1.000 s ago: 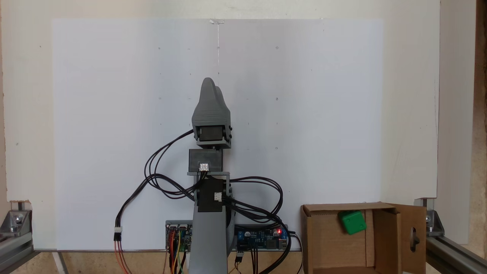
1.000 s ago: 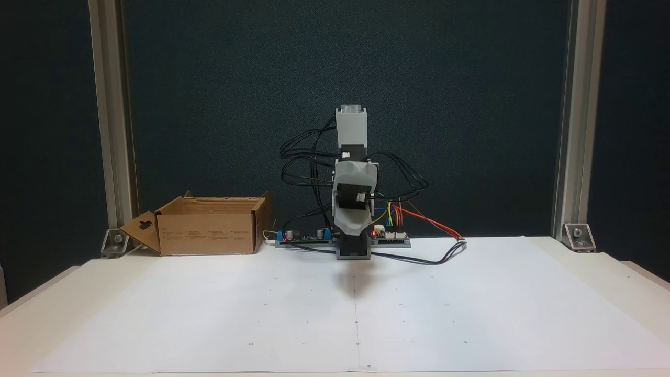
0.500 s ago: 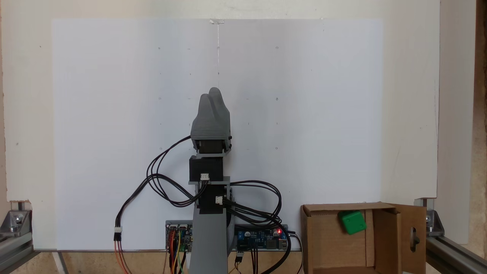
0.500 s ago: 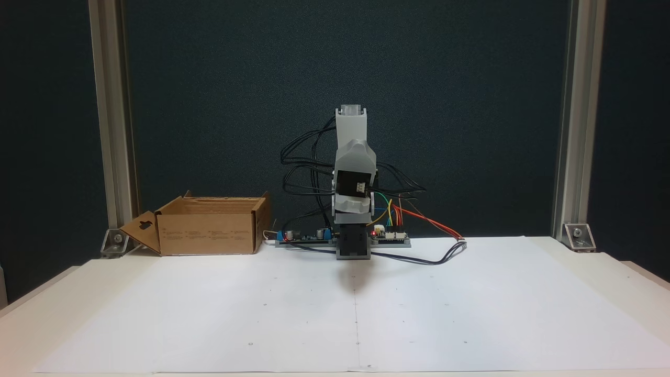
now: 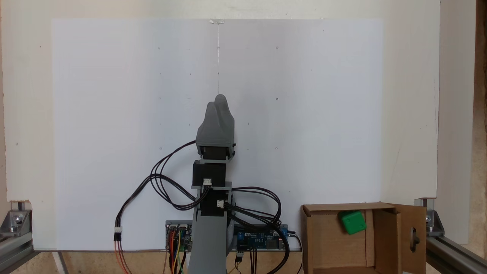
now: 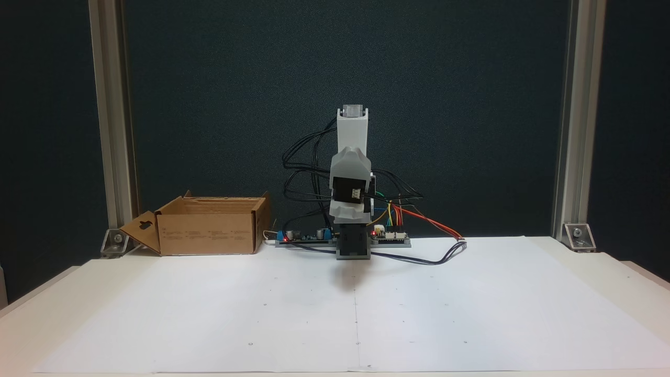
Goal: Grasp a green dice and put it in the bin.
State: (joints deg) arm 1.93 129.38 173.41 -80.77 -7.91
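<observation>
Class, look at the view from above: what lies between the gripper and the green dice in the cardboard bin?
In a fixed view, bare white paper, then the bin's cardboard wall, separates the gripper from the green dice. Nothing else lies between them.

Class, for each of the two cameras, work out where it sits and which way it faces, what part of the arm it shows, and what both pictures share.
A fixed view: above, looking down; the arm reaches up-frame, gripper over white paper, green dice inside the bin.
A fixed view: low at the table's front, facing the arm head-on against a dark backdrop; folded arm.
Shared: arm, bin, paper, circuit boards.
</observation>
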